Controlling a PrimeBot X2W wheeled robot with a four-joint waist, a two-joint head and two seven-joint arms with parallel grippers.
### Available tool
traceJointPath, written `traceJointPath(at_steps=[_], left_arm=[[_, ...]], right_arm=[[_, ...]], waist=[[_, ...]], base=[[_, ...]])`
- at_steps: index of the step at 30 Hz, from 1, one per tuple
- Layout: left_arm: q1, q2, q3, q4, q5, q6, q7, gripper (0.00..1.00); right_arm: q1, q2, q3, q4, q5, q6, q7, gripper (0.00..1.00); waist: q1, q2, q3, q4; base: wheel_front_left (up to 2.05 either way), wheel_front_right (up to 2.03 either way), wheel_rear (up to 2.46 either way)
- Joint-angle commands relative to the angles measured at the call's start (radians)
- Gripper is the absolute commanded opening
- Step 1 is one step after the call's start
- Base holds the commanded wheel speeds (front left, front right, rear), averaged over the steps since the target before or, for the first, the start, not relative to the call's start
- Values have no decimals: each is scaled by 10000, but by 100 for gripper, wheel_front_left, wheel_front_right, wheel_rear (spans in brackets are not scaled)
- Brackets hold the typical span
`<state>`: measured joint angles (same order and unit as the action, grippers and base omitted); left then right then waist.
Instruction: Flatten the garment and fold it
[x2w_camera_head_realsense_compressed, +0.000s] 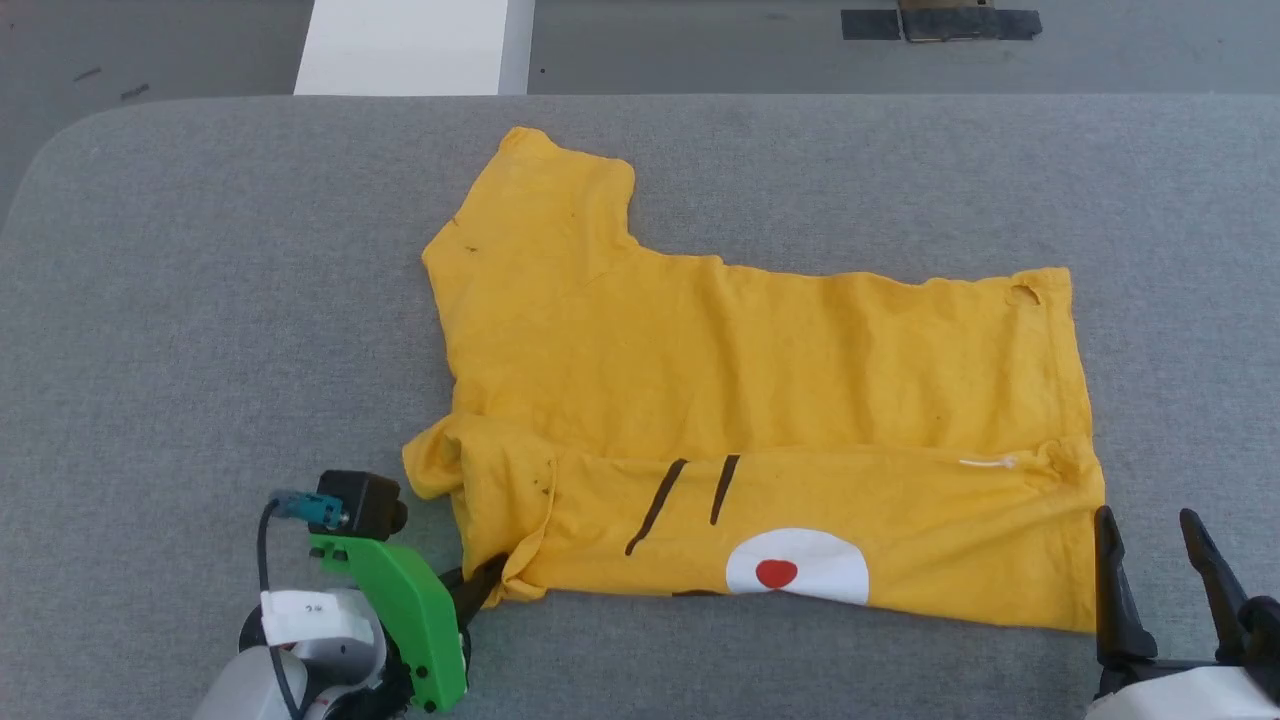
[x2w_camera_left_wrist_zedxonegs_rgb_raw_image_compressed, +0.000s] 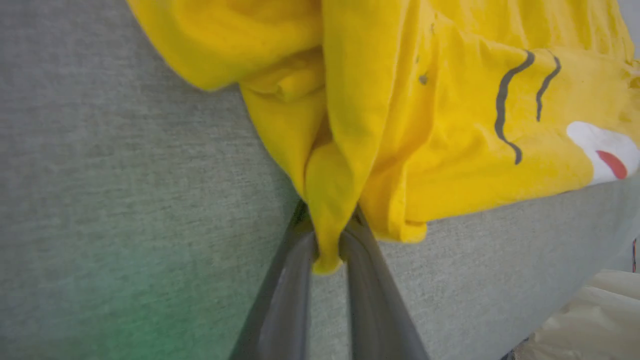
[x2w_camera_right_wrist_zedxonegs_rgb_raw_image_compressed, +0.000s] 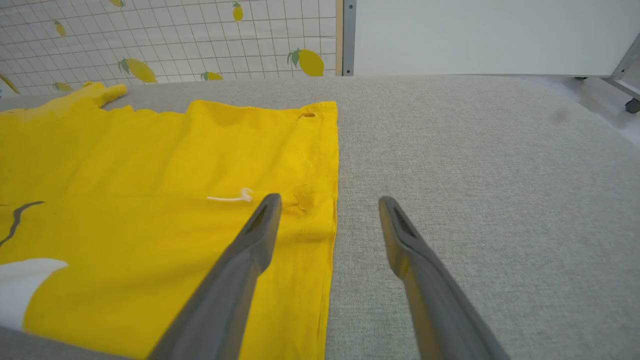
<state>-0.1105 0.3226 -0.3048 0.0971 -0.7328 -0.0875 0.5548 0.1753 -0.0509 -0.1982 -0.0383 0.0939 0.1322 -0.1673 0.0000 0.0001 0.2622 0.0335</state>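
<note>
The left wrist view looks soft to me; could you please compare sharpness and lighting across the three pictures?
Left wrist view: the left gripper is blurred near the lens, a green cast tints the table, the garment is fairly sharp. Right wrist view: the right gripper is soft-edged, the garment crisp. Head view: even light, faint shadows, sharp.

Your garment (x2w_camera_head_realsense_compressed: 700, 360), a mustard-yellow T-shirt, lies spread on the grey table (x2w_camera_head_realsense_compressed: 200, 300), sleeves to your left, hem to your right. Its near edge is folded over, showing two brown stripes (x2w_camera_head_realsense_compressed: 724, 490) and a white oval (x2w_camera_head_realsense_compressed: 825, 570) with a red dot (x2w_camera_head_realsense_compressed: 776, 573).
</note>
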Motion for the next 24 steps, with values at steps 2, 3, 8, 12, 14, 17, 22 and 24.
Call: traceJointPath(at_steps=[2, 3, 8, 12, 14, 17, 22, 24], left_arm=[[192, -164, -48, 290, -153, -13, -131, 0], [216, -141, 6, 247, -160, -20, -227, 0], [542, -105, 308, -259, -231, 12, -808, 0], [799, -70, 379, -668, -262, 41, -969, 0], [882, -48, 399, -843, -271, 63, -1002, 0], [909, -21, 398, -1059, -275, 63, -1025, 0], [801, -28, 342, -1219, -305, 25, -1037, 0], [747, -36, 318, -1229, -328, 3, -1048, 0]], right_arm=[[-245, 7, 11, -103, -189, -15, 92, 100], [-285, 7, 36, -146, -156, -15, 133, 100], [-490, 7, 267, -715, 352, -15, 1019, 100], [-519, 7, 81, -1393, 721, -15, 3114, 100], [-506, 7, -226, -1708, 952, -15, 4494, 100], [-532, 7, -596, -2152, 1010, -15, 6403, 100], [-645, 7, -745, -2412, 1290, -15, 8002, 100], [-634, 7, -691, -2351, 1397, -15, 8381, 100]], waist=[[0, -1, -19, -28], [0, -1, -28, -40], [0, -1, -90, -96], [0, -1, -73, -129], [0, -1, -39, -145], [0, -1, 65, -114], [0, -1, 245, 4], [0, -1, 305, 59]], base=[[0, 0, 0], [0, 0, 0], [0, 0, 0], [0, 0, 0], [0, 0, 0], [0, 0, 0], [0, 0, 0], [0, 0, 0]])
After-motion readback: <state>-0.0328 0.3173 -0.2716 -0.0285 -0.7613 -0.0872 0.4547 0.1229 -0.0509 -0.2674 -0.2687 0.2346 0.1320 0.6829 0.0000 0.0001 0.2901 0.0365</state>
